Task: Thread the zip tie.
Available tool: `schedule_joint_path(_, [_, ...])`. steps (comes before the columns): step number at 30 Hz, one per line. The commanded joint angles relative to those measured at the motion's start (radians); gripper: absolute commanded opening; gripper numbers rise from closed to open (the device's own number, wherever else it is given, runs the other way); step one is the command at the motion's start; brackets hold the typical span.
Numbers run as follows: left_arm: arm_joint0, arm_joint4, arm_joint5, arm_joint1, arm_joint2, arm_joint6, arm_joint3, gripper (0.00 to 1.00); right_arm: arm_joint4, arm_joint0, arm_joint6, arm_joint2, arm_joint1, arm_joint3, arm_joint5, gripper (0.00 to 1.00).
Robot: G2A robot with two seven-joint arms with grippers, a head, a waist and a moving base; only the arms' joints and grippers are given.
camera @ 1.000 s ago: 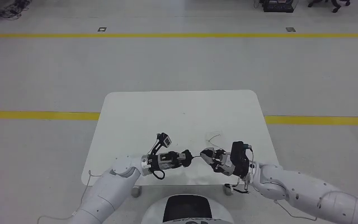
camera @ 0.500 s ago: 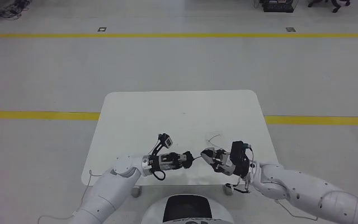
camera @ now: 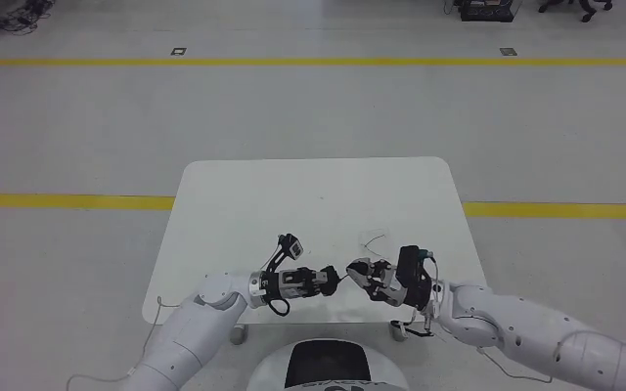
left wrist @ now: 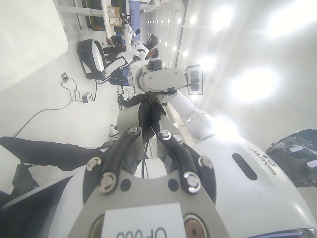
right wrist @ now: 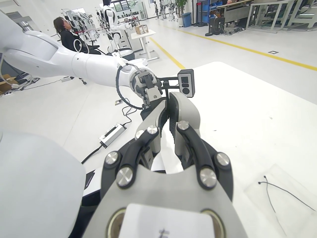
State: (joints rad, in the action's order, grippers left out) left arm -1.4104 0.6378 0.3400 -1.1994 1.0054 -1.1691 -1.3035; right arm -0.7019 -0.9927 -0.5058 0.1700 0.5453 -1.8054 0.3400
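A thin black zip tie [camera: 343, 275] spans the short gap between my two grippers, above the near edge of the white table [camera: 313, 195]. My left gripper [camera: 331, 280] is shut on it; in the left wrist view the tie [left wrist: 145, 147] runs back from between the dark fingers [left wrist: 145, 122]. Facing it tip to tip, my right gripper [camera: 358, 271] has its ribbed pads [right wrist: 176, 115] pressed nearly together on the tie's other end, which is hidden between them. The left gripper [right wrist: 148, 95] sits just left of the right gripper [right wrist: 169, 100].
A clear plastic bag [camera: 373, 237] lies on the table just beyond the right gripper, with two more thin black zip ties [right wrist: 275, 194] on it. The table's near edge is under both wrists. Open tabletop stretches toward the far side.
My right gripper has shifted a little to the left, closing the gap to the left gripper. The left arm has barely moved.
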Motion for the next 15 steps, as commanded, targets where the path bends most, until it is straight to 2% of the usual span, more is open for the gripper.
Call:
schedule_joint_path(1, [-0.001, 0.000, 0.000, 0.000, -0.001, 0.000, 0.000, 0.00, -0.002, 0.000, 0.000, 0.000, 0.002, 0.000, 0.000, 0.00])
schedule_joint_path(15, [-0.001, 0.006, 0.000, 0.001, -0.003, -0.002, -0.001, 0.00, 0.005, -0.005, 0.024, 0.000, 0.024, 0.012, 0.000, 0.00])
